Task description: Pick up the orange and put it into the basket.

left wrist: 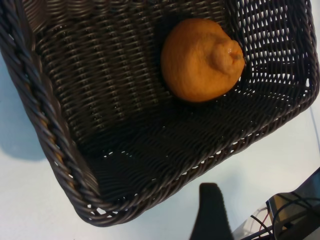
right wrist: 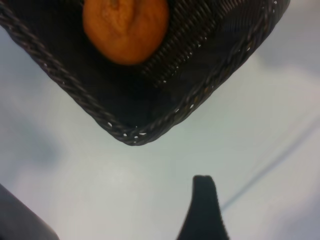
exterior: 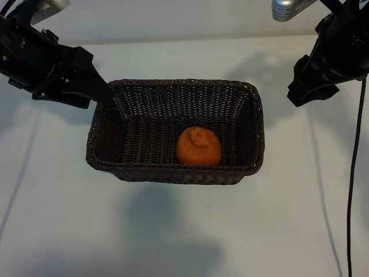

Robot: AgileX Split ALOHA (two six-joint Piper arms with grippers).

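White table [exterior: 173, 231]; knobbly matte orange [exterior: 199, 146] inside basket [exterior: 173, 173]; both jaws open, empty.

The orange [exterior: 199, 146] is seated in the basket [exterior: 173, 173], against its near wall, right of centre.

The outside camera looks steeply down from high up at the white table [exterior: 184, 242]. Both wrist cameras hang close over the dark brown woven wicker basket [exterior: 173, 86], each above a different corner. All three views share it.
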